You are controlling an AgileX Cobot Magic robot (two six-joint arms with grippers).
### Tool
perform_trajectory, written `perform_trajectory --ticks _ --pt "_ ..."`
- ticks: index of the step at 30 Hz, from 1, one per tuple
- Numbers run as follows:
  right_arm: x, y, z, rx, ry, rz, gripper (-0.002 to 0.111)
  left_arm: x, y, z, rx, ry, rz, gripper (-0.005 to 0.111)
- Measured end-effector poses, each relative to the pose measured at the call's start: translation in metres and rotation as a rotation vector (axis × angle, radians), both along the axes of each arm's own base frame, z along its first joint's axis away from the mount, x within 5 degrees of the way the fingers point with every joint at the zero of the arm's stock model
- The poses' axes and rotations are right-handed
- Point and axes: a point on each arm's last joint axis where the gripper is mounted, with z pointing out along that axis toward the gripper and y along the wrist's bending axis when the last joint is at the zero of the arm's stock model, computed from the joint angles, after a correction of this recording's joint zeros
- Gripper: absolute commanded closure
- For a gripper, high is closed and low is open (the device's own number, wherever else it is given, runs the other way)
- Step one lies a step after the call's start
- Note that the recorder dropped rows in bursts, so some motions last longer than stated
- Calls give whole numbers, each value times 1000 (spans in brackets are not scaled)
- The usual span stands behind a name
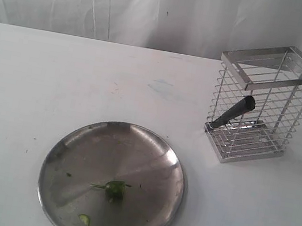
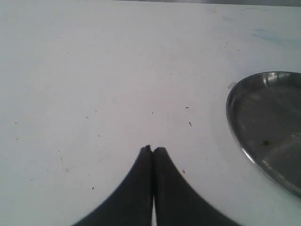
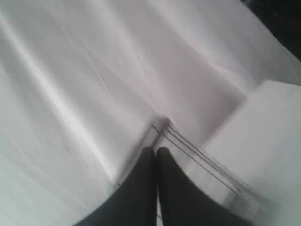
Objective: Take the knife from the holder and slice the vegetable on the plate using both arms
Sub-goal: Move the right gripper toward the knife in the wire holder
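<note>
Right wrist view, blurred: right pincer [image 3: 155, 149] closed, apparently empty.

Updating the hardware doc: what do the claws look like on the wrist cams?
Left claw and right claw look alike: each has two plain matte-black fingers, broad at the base and curving in to narrow rounded tips. No markings or cables show.

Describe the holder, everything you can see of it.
The holder is a tall rectangular basket of shiny chrome wire: close horizontal bars, thin uprights, a flat metal band round the open top. It stands upright on the white table, beyond and right of the plate in the exterior view, apart from it. The black knife leans inside, thick end up. Nothing else touches it.
</note>
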Motion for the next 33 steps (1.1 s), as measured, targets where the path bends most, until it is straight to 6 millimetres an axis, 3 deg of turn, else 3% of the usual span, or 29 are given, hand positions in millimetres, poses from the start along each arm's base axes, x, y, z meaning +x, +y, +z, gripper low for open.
perform_trajectory --ticks 3,8,11,14,17,20,22,24,26,28,33 --pt "-11 -17 22 155 -289 -153 108 0 0 0 0 0 0 107" --pt "-50 -37 66 344 -834 -308 108 0 0 0 0 0 0 107" --pt "-77 -31 113 243 -1010 -301 108 0 0 0 0 0 0 107" --pt "-98 -16 160 -102 -1029 -368 108 0 0 0 0 0 0 107" --pt "-101 1 199 -538 -911 -469 108 0 0 0 0 0 0 107" --pt "-74 8 218 -895 -650 -504 108 0 0 0 0 0 0 107" --pt "-46 8 215 -1100 -384 -457 108 0 0 0 0 0 0 107" --pt "-7 5 192 -1256 -19 -278 108 0 0 0 0 0 0 107" --pt "20 3 160 -1254 311 -47 108 0 0 0 0 0 0 107" --pt "38 4 137 -1142 527 130 108 0 0 0 0 0 0 107" --pt "63 20 112 -850 725 440 108 0 0 0 0 0 0 107"
